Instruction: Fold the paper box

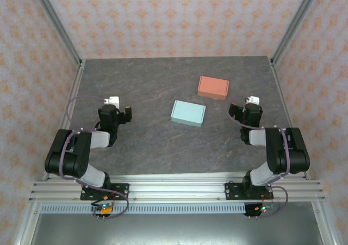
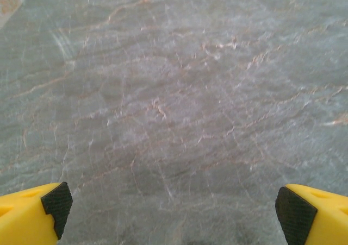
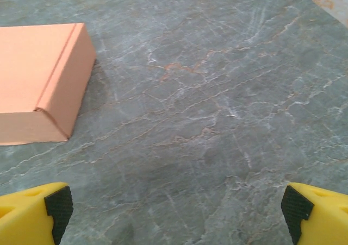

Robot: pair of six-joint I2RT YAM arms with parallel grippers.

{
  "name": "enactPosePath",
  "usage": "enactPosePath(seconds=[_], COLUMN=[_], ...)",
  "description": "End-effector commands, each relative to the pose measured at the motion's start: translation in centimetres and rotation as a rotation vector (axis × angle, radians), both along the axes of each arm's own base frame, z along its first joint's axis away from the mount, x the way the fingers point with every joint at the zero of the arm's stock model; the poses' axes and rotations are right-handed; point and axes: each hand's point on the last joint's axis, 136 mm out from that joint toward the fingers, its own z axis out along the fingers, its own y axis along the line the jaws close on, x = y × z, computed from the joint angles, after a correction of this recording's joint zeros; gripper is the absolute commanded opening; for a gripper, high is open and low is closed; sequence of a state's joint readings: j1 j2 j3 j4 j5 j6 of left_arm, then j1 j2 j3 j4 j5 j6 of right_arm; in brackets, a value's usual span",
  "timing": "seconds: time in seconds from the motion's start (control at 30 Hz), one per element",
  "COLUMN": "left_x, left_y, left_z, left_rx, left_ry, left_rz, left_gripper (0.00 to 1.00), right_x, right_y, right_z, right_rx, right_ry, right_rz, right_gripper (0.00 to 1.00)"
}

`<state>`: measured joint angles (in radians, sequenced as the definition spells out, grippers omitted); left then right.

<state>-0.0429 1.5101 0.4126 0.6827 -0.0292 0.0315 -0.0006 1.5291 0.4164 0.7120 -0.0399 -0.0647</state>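
Two paper boxes lie on the grey marbled counter [image 1: 152, 142]: one flat orange cardboard box [image 1: 213, 87] right of centre, and one flat light-blue cardboard box [image 1: 188, 113] near it, lower left, not touching. Two claws, the left claw [image 2: 174, 209] and the right claw [image 3: 176, 209], are spread wide and hold nothing.

2 black arms [image 1: 70, 154] with purple cables [image 1: 69, 110]; yellow claw fingers [image 2: 24, 219], black pads [image 2: 57, 202].

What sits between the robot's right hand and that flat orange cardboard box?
Nothing. The right wrist view shows bare grey marbled tabletop between the right hand and the orange cardboard box.
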Motion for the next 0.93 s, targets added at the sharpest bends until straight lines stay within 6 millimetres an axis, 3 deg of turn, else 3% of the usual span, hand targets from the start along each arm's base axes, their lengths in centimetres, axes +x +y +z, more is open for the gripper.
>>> enactPosePath(seconds=[0.0,0.07,0.9], left_x=[1.02,1.07,1.05], left_y=[0.30,0.64,0.62], left_z=[2.22,2.28,2.28], left_rx=[-0.008,-0.008,-0.005], left_ry=[-0.088,-0.088,-0.087], left_rz=[0.009,0.031,0.033], left_gripper=[1.00,1.00,1.00], right_x=[0.77,0.78,0.71], right_y=[0.74,-0.18,-0.03], right_z=[1.63,1.65,1.81], right_rx=[0.015,0.014,-0.001], right_ry=[-0.073,-0.061,-0.070], right_rz=[0.038,-0.023,-0.024], right_gripper=[0.99,0.99,0.99])
